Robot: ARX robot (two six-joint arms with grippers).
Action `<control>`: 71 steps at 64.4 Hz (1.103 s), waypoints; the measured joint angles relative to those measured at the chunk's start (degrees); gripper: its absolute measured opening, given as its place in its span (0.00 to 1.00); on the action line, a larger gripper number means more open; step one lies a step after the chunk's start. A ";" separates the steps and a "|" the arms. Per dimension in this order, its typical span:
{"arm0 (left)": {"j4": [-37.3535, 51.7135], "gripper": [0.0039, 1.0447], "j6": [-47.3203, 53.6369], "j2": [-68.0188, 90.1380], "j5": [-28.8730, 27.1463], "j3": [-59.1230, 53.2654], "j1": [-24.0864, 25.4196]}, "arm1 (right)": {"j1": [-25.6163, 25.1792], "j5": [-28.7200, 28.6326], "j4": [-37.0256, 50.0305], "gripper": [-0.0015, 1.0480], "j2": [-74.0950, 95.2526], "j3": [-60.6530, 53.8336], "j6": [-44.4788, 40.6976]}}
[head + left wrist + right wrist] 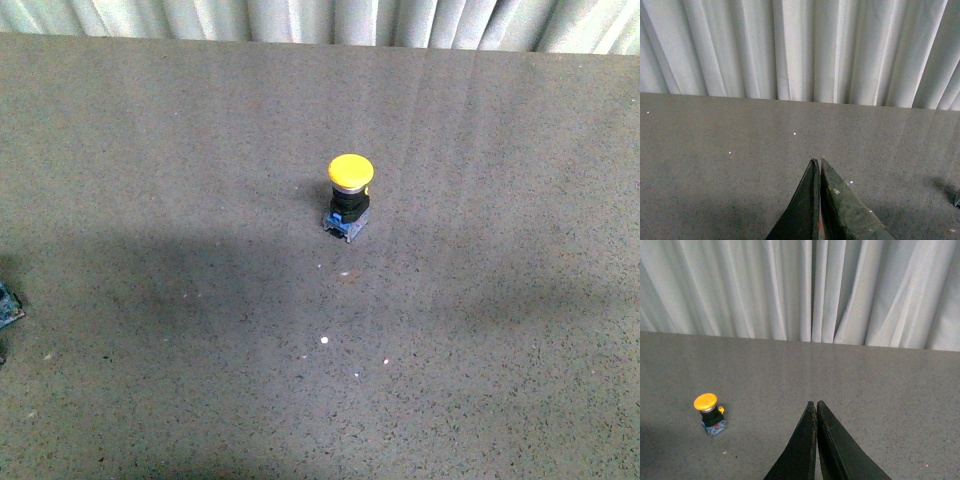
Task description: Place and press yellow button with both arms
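No legible text, label, brand, number or sign appears in any view, including on the button (pixel 349 198).

Front view high, angled down at grey table (pixel 150 150), both wrist views low, facing white curtain (pixel 800 290), right wrist and front views apparently share yellow button (pixel 350 198)

The left pincer (pixel 818 162) points across the grey speckled bench (pixel 730 165), its two dark, scuffed fingers (pixel 840 205) pressed together at the tips with nothing between them. A few white specks (pixel 794 134) dot the bench. White pleated curtain (pixel 800 50) hangs behind the far edge. A dark shadow (pixel 942 186) lies near one side.
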 joint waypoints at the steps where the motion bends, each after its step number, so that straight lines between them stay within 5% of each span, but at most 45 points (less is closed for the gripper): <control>1: 0.00 0.01 0.00 0.00 0.00 0.00 0.00 | 0.00 0.02 -0.37 0.01 -0.39 0.00 0.00; 21: 0.00 0.01 0.00 0.00 0.00 0.00 0.00 | 0.00 0.02 -5.57 0.01 -5.55 0.00 0.00; 27: 0.00 0.01 0.00 0.00 0.00 0.00 0.00 | 0.00 0.04 -14.53 0.01 -12.66 0.02 0.00; 42: 0.00 0.02 -0.07 0.00 0.00 0.00 0.02 | 0.00 0.00 -15.61 0.01 -15.30 0.02 0.00; 46: 0.00 0.12 -0.02 0.00 0.00 0.00 0.00 | 0.00 0.00 -15.61 0.07 -15.37 0.02 -0.02; 71: 0.00 0.87 -0.02 0.00 0.00 0.00 0.00 | 0.00 0.00 -15.61 0.79 -15.39 0.02 -0.02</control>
